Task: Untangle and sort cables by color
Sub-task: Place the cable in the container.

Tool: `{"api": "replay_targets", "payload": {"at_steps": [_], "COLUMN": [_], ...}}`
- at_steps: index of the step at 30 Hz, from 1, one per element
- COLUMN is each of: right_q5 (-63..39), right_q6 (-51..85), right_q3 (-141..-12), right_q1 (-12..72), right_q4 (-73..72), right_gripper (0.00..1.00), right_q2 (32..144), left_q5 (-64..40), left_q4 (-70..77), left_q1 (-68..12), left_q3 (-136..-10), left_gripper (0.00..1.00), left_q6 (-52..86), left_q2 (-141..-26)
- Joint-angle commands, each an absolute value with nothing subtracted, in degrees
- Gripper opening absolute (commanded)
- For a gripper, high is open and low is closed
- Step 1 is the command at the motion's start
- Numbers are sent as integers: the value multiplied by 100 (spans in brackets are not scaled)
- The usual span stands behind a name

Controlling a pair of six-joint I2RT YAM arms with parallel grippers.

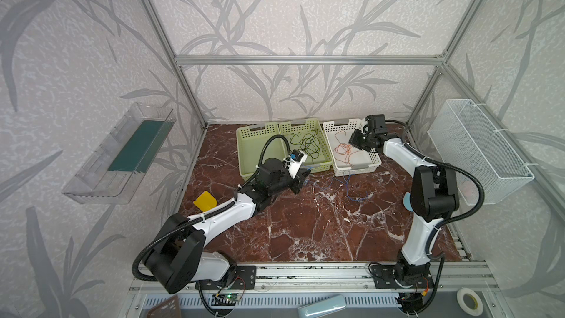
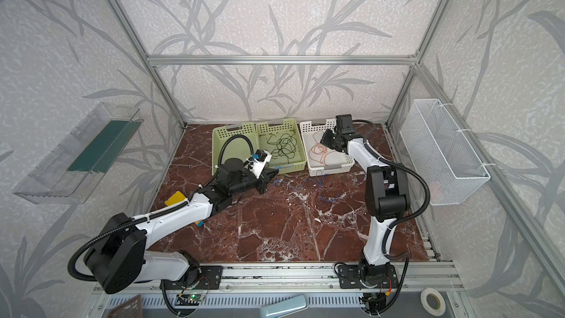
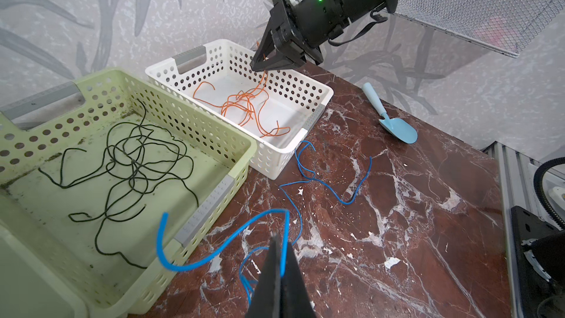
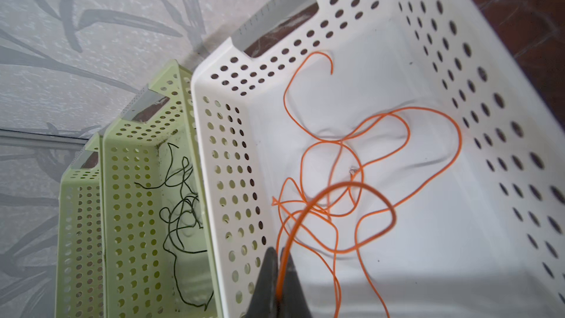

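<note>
On the bench (image 1: 305, 224): green basket (image 3: 214, 136) holds the dark cables (image 3: 134, 160), white basket (image 3: 220, 65) the orange ones. Right pincer (image 4: 278, 255) above the white basket, clamped on an orange cable (image 4: 351, 184). Left pincer (image 3: 279, 240) clamped on a blue cable (image 3: 232, 236); loose blue cables (image 3: 345, 201) on the bench beside the baskets.

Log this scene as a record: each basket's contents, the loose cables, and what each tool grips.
white basket: orange cables
middle green basket: dark green cables
left green basket: no cable visible
table: blue cables, loose, in front of the baskets
left tool: shut on blue strand, raised off the table
right tool: shut on orange strand, over the white basket
</note>
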State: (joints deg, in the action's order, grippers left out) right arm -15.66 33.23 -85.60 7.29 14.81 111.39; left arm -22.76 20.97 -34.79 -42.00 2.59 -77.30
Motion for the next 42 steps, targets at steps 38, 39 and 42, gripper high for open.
{"api": "replay_targets", "payload": {"at_steps": [38, 39, 42], "right_q5": [224, 201, 134], "right_q6": [1850, 1895, 1969], "right_q3": [-5375, -5338, -5199], "right_q1": [2718, 2720, 2791], "right_q4": [2658, 2616, 2456], "right_gripper": [81, 79, 74], "right_q2": [8870, 8960, 9206], "left_q5": [-2479, -2465, -2392], "left_q4": [2407, 2378, 2107], "left_q1": [-3615, -3612, -3613], "left_q3": [-6260, -6349, -6738], "left_gripper": [0, 0, 0], "left_q6": [-154, -206, -524], "left_q2": [-6930, -6926, -6915]}}
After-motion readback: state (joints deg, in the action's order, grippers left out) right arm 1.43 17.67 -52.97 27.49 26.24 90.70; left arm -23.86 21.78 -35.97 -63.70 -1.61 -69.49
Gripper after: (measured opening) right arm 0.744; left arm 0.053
